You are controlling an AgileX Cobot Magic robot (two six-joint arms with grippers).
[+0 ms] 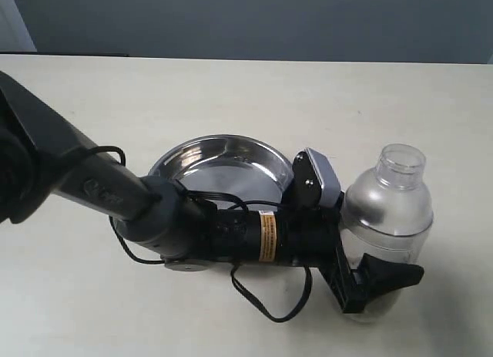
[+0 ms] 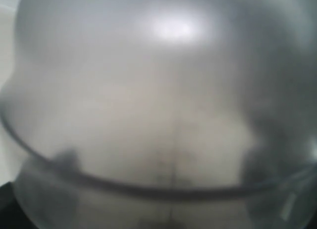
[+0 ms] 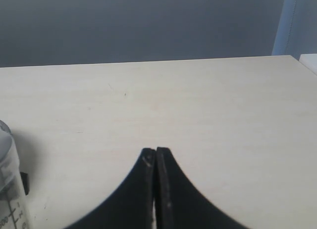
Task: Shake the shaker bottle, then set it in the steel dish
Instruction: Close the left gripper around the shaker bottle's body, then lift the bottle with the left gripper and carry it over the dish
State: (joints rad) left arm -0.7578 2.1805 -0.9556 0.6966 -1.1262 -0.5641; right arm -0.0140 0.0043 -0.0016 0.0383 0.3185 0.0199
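Note:
The shaker bottle [image 1: 389, 207] stands upright at the right of the exterior view, clear, with a frosted domed shoulder and a small clear cap on top. My left gripper [image 1: 383, 274] has reached across and is shut on its lower body; one black finger [image 1: 394, 275] crosses its front, while the other is hidden behind it. The bottle [image 2: 163, 90] fills the left wrist view as a blur. The steel dish [image 1: 179, 155] lies left of the bottle, partly hidden behind my left arm. My right gripper [image 3: 156, 151] is shut and holds nothing.
The left arm and its black cables [image 1: 266, 303] lie across the front of the dish. In the right wrist view the bottle's edge [image 3: 7, 189] shows at one side, over the pale wooden table [image 3: 198, 105], with a grey wall behind.

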